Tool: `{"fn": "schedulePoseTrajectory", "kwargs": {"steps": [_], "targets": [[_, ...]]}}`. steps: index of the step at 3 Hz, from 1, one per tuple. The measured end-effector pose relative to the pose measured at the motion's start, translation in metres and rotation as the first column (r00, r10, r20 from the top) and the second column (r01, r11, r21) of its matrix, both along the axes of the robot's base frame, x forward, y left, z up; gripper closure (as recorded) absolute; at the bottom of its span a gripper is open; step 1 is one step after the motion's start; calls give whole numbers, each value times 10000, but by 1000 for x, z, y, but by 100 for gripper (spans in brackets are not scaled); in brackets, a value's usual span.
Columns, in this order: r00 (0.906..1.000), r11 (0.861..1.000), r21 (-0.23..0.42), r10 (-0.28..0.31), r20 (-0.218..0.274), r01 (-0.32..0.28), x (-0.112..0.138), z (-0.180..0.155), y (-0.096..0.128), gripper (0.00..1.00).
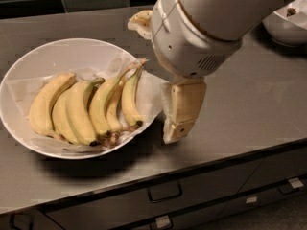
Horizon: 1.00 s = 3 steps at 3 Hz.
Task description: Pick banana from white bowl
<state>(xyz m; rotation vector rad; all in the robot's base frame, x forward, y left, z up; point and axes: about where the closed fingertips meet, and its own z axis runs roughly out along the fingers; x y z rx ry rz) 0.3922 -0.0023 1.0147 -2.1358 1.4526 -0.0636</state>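
By the front edge of the desk (249, 104), just right of the white bowl (62, 47): gripper (181, 110), hung low, likely for a sideways approach; wide open. Inside the bowl, on crinkled paper (153, 87), the bananas (81, 111), stems toward the far edge.

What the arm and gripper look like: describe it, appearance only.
The arm is a thick, rounded white housing with a tan seam and a small vent grille. The gripper, just right of the white bowl above the counter, is cream-yellow, blocky and tapered. No cables or lettering show.
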Motion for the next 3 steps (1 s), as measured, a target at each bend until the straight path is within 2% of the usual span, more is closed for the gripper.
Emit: {"fn": "schedulePoseTrajectory", "kwargs": {"steps": [1, 2, 3], "targets": [[9865, 9865, -47, 1634, -65, -1634, -1, -2, 28, 0], [9665, 9675, -379, 2518, 504, -2501, -8, 9, 37, 0], [9664, 9675, -378, 2519, 504, -2502, -8, 9, 37, 0]]}}
